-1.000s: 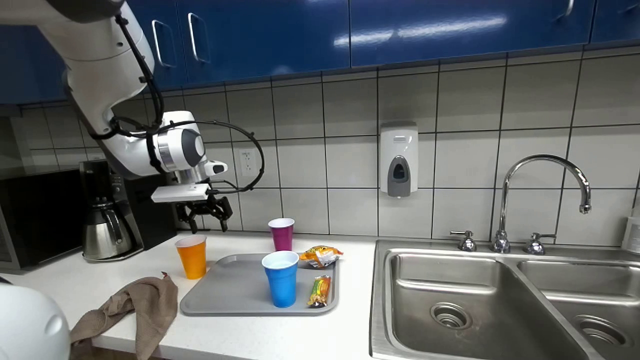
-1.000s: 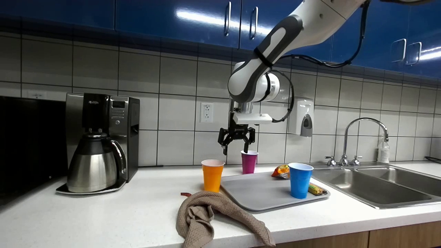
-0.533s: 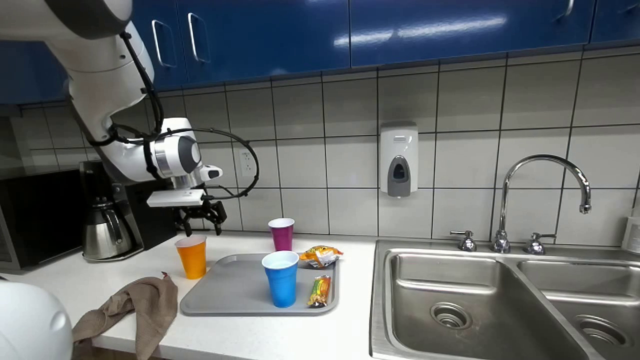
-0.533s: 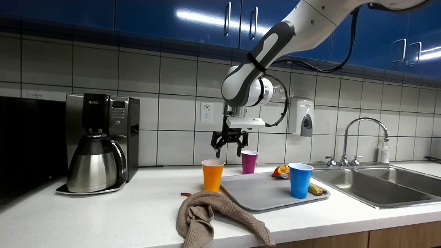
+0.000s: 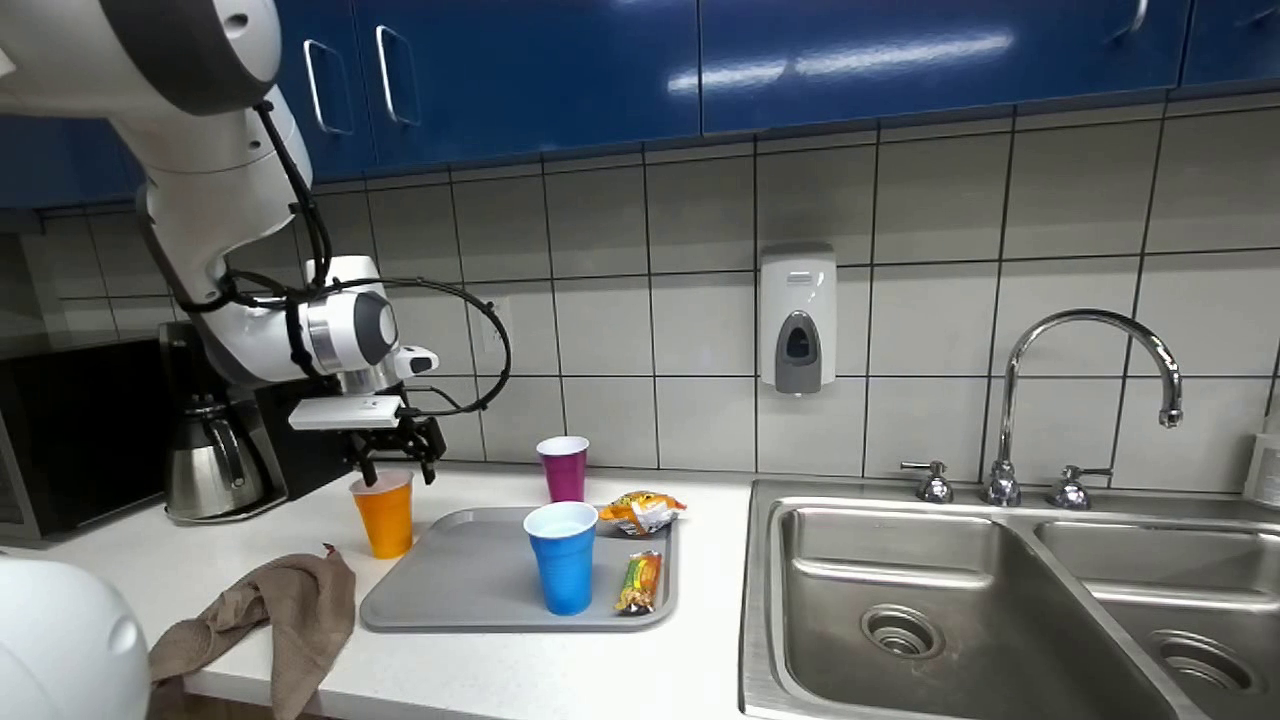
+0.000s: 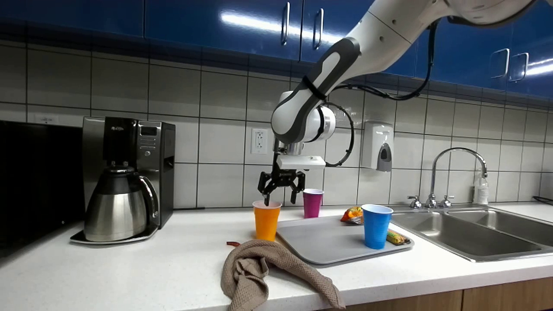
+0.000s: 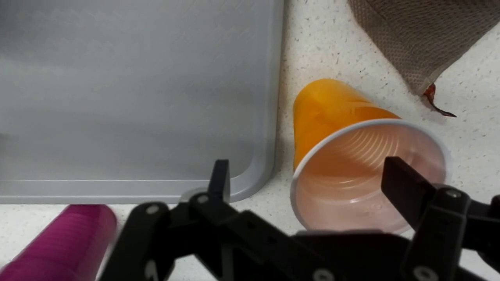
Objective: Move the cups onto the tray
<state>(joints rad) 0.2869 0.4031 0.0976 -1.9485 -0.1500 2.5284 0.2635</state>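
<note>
Orange plastic, your cup point(image 7: 347, 156) sat right of centre in the wrist view, just beside the tray point(image 7: 136, 97), your gripper point(image 7: 306, 168) spread apart. Likely light, slick and flimsy, it called for a soft squeeze near its top.

Free room spans the tray point(image 5: 468, 572) between the orange cup point(image 5: 387, 520) and obstructing blue cup point(image 5: 566, 570).

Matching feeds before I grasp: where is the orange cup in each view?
In an exterior view: the orange cup, well left of centre, below mid-height.
In an exterior view: the orange cup, just left of centre, below mid-height.
In the wrist view: the orange cup, right of centre, mouth toward the camera.
Shared landmark: the grey tray, right of the cup in both exterior views, left of it in the wrist view.
</note>
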